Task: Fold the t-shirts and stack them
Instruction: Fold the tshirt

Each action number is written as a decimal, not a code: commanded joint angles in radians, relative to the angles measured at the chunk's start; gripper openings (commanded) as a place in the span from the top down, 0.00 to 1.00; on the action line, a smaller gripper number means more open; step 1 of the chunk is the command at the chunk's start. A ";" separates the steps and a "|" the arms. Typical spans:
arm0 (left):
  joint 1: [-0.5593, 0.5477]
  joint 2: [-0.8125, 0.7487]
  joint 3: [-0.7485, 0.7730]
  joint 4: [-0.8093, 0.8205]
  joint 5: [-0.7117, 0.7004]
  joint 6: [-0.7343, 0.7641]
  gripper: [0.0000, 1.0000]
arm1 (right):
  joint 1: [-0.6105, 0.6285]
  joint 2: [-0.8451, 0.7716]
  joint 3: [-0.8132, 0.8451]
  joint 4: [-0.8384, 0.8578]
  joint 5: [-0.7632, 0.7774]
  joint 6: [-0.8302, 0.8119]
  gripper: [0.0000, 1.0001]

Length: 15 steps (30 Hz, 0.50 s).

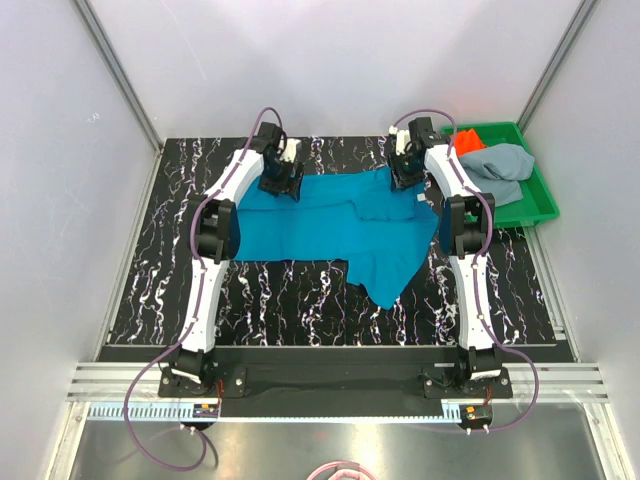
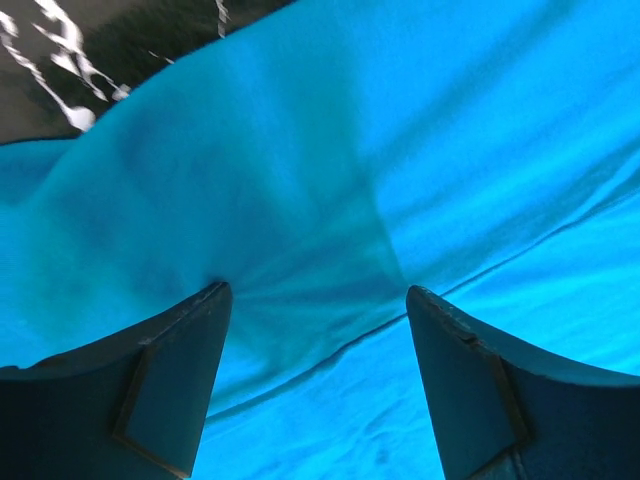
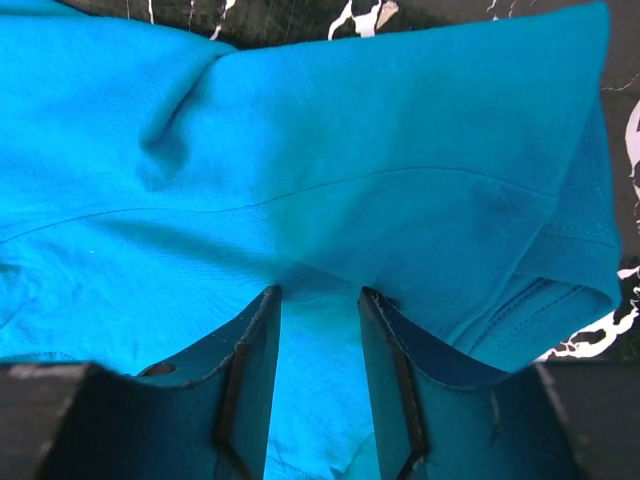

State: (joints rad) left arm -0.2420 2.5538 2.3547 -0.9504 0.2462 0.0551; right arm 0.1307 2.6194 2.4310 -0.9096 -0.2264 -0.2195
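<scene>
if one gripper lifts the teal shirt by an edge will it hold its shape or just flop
Probably flops: the teal shirt lies in soft wrinkles and folds on the table, so it should drape from any pinch point. Likely light for its spread, being thin cloth. Pushed, it would likely bunch rather than slide whole, given its creases.

The teal-blue t-shirt [image 1: 330, 225] was soft, matt knit cloth, creased in shallow folds. The table [image 1: 300, 300] had a smooth black top veined white like marble. The tray [image 1: 543, 192] was glossy green plastic, and the grey-blue t-shirt [image 1: 500, 168] and orange-red t-shirt [image 1: 472, 138] were matt cloth. The left tool [image 2: 315, 295] looked dark, smooth and hard.
</scene>
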 commanded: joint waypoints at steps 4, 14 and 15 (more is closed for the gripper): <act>-0.005 -0.009 0.034 0.070 -0.133 0.012 0.16 | -0.003 -0.015 0.025 0.041 0.048 -0.012 0.49; -0.026 -0.428 -0.128 0.045 -0.141 -0.044 0.01 | 0.000 -0.455 -0.219 0.032 -0.022 -0.111 0.18; -0.020 -0.472 -0.170 0.044 -0.121 -0.047 0.01 | 0.000 -0.542 -0.309 0.031 -0.034 -0.133 0.18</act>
State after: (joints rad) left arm -0.2668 2.3547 2.2406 -0.9291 0.1043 0.0360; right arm 0.1307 2.3600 2.2238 -0.8856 -0.2085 -0.2726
